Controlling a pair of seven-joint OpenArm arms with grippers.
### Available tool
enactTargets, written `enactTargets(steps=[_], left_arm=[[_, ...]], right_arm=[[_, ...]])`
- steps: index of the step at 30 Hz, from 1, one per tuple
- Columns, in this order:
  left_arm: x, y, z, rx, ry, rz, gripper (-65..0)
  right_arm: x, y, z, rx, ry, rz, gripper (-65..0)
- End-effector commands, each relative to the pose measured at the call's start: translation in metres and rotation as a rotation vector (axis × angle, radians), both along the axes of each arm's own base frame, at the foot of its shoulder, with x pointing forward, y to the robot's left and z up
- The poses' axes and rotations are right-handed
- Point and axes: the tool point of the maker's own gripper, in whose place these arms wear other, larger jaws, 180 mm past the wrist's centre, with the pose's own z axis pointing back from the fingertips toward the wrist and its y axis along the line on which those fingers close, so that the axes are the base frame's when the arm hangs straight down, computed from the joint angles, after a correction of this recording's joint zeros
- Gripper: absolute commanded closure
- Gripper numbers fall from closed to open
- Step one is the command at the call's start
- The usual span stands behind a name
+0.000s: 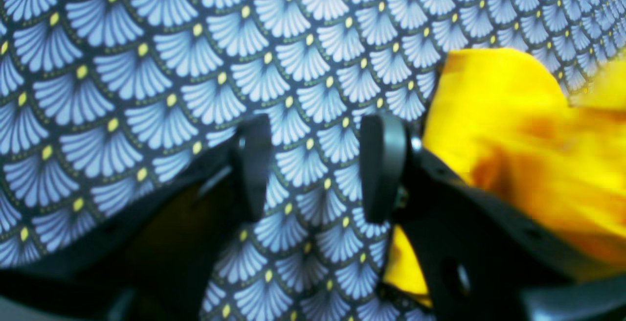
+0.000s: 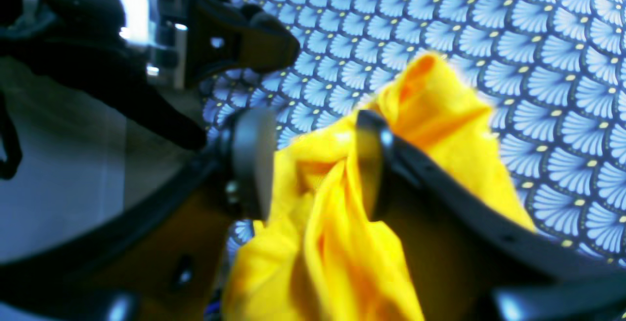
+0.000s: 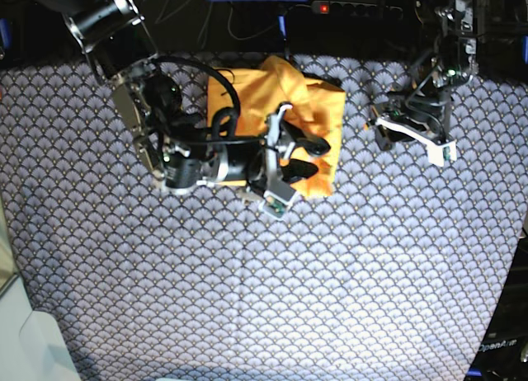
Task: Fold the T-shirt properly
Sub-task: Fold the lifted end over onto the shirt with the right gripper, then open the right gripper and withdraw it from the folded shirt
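The orange-yellow T-shirt point(image 3: 318, 101) lies bunched and partly folded at the back middle of the table. My right gripper point(image 3: 311, 157) is over its front right corner. In the right wrist view its jaws point(image 2: 313, 159) stand open, and a loose ridge of the T-shirt point(image 2: 440, 110) rises between them and touches the right finger point(image 2: 371, 164). My left gripper point(image 3: 382, 132) hovers to the right of the shirt. Its jaws point(image 1: 318, 130) are open over the patterned cloth with nothing between them. The T-shirt point(image 1: 513, 130) lies just beside its right finger.
A navy cloth with a white fan-scale pattern point(image 3: 247, 274) covers the whole table. Cables and a power strip point(image 3: 355, 6) run along the back edge. The other arm's black gripper point(image 2: 244, 42) shows at the upper left of the right wrist view.
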Motion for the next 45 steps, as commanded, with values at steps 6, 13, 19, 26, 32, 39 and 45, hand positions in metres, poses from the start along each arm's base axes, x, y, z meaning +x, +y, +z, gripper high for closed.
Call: enactTargets(steps=[6, 13, 19, 26, 32, 39, 45], left_arm=[[0.006, 0.012, 0.012, 0.026, -0.048, 0.016, -28.9], [-0.003, 0.053, 0.014, 0.066, -0.044, 0.114, -28.9], [-0.002, 0.068, 0.019, 0.106, -0.047, 0.115, -28.9], [0.003, 0.079, 0.027, 0.145, -0.059, 0.101, -28.9], [0.002, 0.085, 0.017, 0.143, -0.033, 0.114, -28.9], [0.0, 0.092, 0.012, 0.159, -0.017, 0.118, -28.9], [0.002, 0.092, 0.016, 0.16, -0.025, 0.113, -28.9]], right_arm=[[0.011, -0.002, 0.029, 0.046, -0.084, 0.006, -29.1], [0.027, -0.04, 0.02, -0.049, -0.122, -0.022, -29.1], [0.036, -0.094, 0.003, -0.119, -0.093, -0.131, -20.9], [0.016, -0.117, -0.018, -0.065, -0.015, -0.23, 0.0], [0.0, -0.107, -0.027, -0.036, 0.03, -0.231, 0.0], [-0.015, -0.089, -0.02, -0.009, 0.021, -0.18, 0.0], [-0.055, -0.047, -0.008, -0.013, -0.019, 0.034, 0.0]])
